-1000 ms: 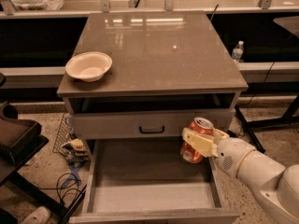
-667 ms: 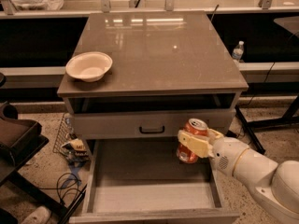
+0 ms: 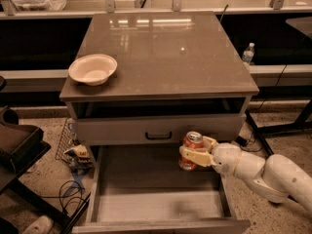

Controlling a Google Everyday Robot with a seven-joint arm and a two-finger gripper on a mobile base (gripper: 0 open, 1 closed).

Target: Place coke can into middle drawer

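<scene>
The coke can [image 3: 192, 143], red-orange with a silver top, is upright in my gripper [image 3: 194, 153], whose pale fingers [image 3: 197, 158] are shut around its body. The white arm reaches in from the lower right. The can hangs over the right part of the open middle drawer [image 3: 126, 206], a wide grey box with a bare flat floor, just in front of the upper drawer front. The can's shadow falls on the drawer floor below it.
The upper drawer front with a black handle [image 3: 158, 136] is shut. A white bowl [image 3: 92, 69] sits on the left of the cabinet top [image 3: 165, 52]. A water bottle [image 3: 248, 53] stands behind at right. Cables and clutter [image 3: 75, 155] lie on the floor at left.
The gripper has carried the can lower and slightly leftward, further in over the open drawer.
</scene>
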